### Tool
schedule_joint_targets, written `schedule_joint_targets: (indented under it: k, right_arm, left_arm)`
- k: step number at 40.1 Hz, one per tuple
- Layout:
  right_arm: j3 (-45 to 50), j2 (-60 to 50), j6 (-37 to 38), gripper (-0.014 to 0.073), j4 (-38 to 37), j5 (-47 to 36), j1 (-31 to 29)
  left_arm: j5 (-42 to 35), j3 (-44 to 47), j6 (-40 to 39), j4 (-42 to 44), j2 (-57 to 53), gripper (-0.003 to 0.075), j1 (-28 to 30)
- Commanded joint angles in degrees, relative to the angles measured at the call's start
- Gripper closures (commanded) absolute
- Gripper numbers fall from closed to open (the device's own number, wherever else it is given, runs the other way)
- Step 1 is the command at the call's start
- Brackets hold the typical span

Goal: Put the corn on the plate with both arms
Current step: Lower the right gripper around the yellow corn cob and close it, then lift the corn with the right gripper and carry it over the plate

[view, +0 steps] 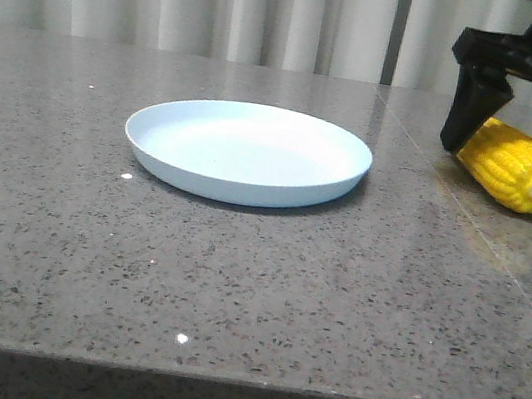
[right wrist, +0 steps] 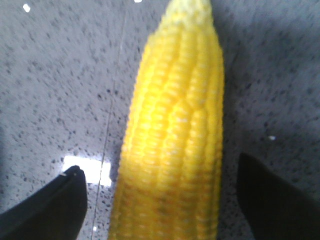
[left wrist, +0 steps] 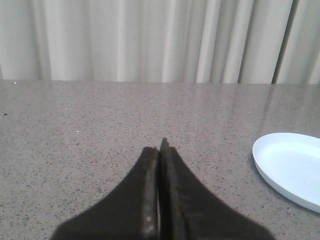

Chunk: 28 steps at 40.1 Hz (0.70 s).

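The right gripper (view: pixel 514 133) hangs at the far right of the table, its black jaws spread wide to either side of the corn (view: pixel 514 166); in the right wrist view both fingers (right wrist: pixel 50 205) stand clear of the cob (right wrist: pixel 175 140) with grey stone showing in the gaps, so nothing is gripped. The single corn lies on the table (view: pixel 232 285), its pale stub end toward the near right. To its left, well apart, sits the one pale blue plate (view: pixel 247 152), bare inside, with open stone between the two. The left gripper (left wrist: pixel 161 150) shows only in its own wrist view, jaws pressed together on nothing, the plate's rim (left wrist: pixel 260 160) off to its side. The surface is speckled grey stone with a thin seam, and pale pleated curtains (view: pixel 226 1) hang behind it.
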Motion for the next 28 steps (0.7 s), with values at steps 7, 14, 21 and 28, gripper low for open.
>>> schedule_joint_targets:
  k: [7, 14, 21, 28]
  right_arm:
    - [-2.2, -2.2, -0.5, 0.0308, 2.1, 0.7, 0.1]
    - [-2.3, -4.0, -0.5, 0.0431, 2.1, 0.7, 0.1]
    - [-4.7, -9.1, 2.6, 0.0431, 1.6, 2.7, 0.9]
    - [-10.0, -10.7, 11.1, 0.0431, -3.7, 6.9, 7.2]
  left_arm:
    - [-4.7, -1.5, -0.7, 0.2, 0.6, 0.0741, 0.2]
    - [-4.7, -1.5, -0.7, 0.2, 0.6, 0.0741, 0.2]
    - [-4.7, -1.5, -0.7, 0.2, 0.6, 0.0741, 0.2]
    - [-4.7, -1.5, -0.7, 0.2, 0.6, 0.0741, 0.2]
